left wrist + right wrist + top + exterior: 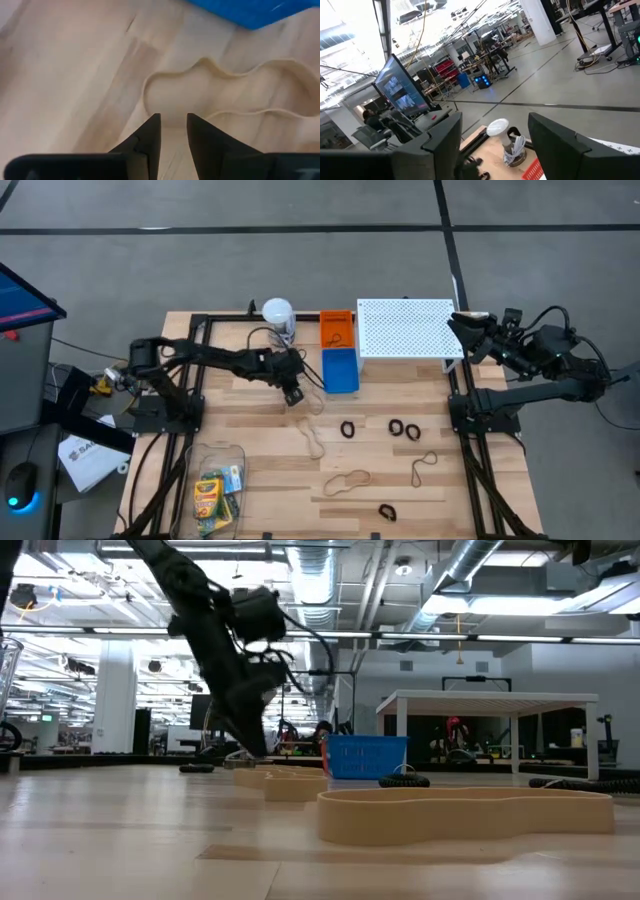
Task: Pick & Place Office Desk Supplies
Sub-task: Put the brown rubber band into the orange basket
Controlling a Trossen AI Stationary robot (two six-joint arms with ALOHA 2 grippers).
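Note:
My left gripper (293, 394) is tipped down close over the table beside the blue bin (340, 370). Its fingers stand a narrow gap apart (173, 122) with nothing between them. Just ahead of the tips lies a tan rubber band (207, 64), flat on the wood (312, 435). Two more rubber bands (345, 480) (425, 467) and four black clips (348, 429) (403, 427) (388, 510) lie loose on the table. The crayon boxes (212, 498) sit in a clear container at the near left. My right gripper (492, 132) waits open, raised at the far right (470, 330). My left gripper points its fingertips (152, 125) slanting down at the far end of the rubber band's loop (150, 107), near the blue bin. I cannot tell whether they touch it. The band lies flat and slack on the table.
An orange bin (336, 328) stands behind the blue one. A white perforated shelf (405, 330) is to their right and a white-lidded jar (278, 315) to their left. The clear container (235, 452) stands at the near left corner. Bare wood lies between the loose items.

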